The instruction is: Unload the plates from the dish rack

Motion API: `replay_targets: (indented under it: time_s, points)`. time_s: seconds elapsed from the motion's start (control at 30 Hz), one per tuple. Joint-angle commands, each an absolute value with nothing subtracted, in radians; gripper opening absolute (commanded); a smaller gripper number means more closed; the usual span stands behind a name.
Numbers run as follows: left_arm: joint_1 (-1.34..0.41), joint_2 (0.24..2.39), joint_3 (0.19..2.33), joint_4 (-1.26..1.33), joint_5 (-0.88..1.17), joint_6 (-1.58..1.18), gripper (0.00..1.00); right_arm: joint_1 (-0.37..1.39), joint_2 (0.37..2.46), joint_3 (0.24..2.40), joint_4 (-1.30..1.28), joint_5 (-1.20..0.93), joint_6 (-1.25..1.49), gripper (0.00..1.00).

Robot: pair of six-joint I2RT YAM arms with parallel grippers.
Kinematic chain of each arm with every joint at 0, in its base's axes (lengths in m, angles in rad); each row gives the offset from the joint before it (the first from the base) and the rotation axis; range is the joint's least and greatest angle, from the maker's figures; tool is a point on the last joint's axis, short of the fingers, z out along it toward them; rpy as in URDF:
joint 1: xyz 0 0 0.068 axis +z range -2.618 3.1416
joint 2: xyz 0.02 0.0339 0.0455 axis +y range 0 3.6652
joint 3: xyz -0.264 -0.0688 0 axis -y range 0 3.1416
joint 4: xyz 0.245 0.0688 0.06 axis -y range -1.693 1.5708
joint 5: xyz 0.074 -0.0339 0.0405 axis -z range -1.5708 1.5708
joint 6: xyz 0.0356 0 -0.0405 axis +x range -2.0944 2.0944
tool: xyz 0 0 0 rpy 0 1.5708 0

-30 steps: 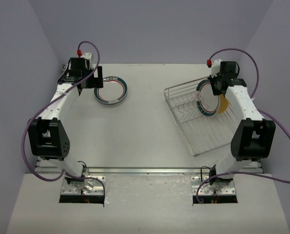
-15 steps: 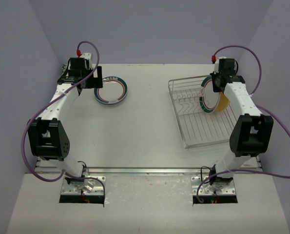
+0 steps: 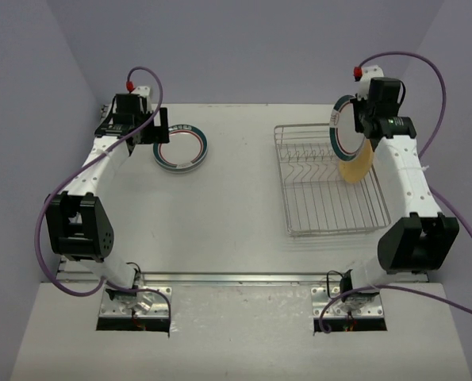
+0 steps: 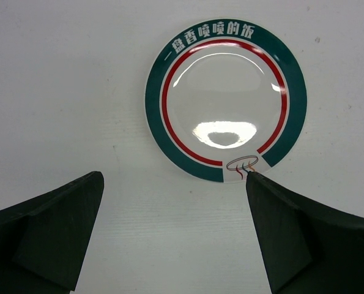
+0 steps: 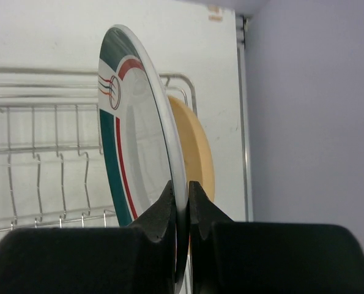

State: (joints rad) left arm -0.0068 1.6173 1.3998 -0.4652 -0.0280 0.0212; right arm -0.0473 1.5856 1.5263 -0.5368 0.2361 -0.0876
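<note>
A white plate with green and red rim rings (image 3: 343, 131) (image 5: 133, 135) hangs on edge above the far right of the dish rack (image 3: 323, 208) (image 5: 47, 150). My right gripper (image 3: 362, 125) (image 5: 182, 187) is shut on this plate's rim. Behind it a tan-yellow plate (image 3: 358, 167) (image 5: 199, 153) stands upright in the rack. Another ringed plate (image 3: 180, 148) (image 4: 226, 98) lies flat on the table at the far left. My left gripper (image 3: 152, 128) (image 4: 174, 176) hovers open just beside it, with nothing between its fingers (image 4: 53, 236).
The purple right wall (image 5: 310, 110) rises close beside the rack and the held plate. Cables (image 3: 394, 59) loop over both arms. The white table (image 3: 236, 198) stretches between the flat plate and the rack.
My right gripper has lifted the ringed plate up and toward the far wall. The rack has swung from skewed to square on the table. The left arm stayed still.
</note>
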Motion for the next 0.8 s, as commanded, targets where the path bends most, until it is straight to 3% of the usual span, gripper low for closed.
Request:
replay_targets:
  time_s: [0.0,0.07,0.17,0.3,0.43,0.57,0.77]
  points:
    - [-0.023,1.558,1.44,-0.435,-0.03,0.019,1.0,0.071,1.419,1.453,-0.239,0.226,-0.285,0.0]
    - [-0.023,1.545,1.44,-0.432,0.013,0.024,1.0,0.112,1.379,1.413,-0.132,0.259,-0.358,0.0]
    - [-0.021,1.469,1.416,-0.396,0.252,0.037,1.0,0.133,1.316,1.394,-0.137,0.178,-0.298,0.0]
    - [-0.022,1.363,1.347,-0.279,0.73,-0.035,1.0,0.133,1.254,1.39,-0.241,-0.036,-0.091,0.0]
    - [-0.031,1.355,1.317,-0.163,0.992,-0.207,1.0,0.133,1.221,1.349,-0.319,-0.335,0.128,0.0]
    - [-0.06,1.349,1.279,-0.129,1.048,-0.253,0.97,0.134,1.224,1.309,-0.325,-0.596,0.267,0.0]
    - [-0.117,1.343,1.257,-0.202,1.007,-0.181,0.94,0.165,1.231,1.271,-0.296,-0.736,0.373,0.0]
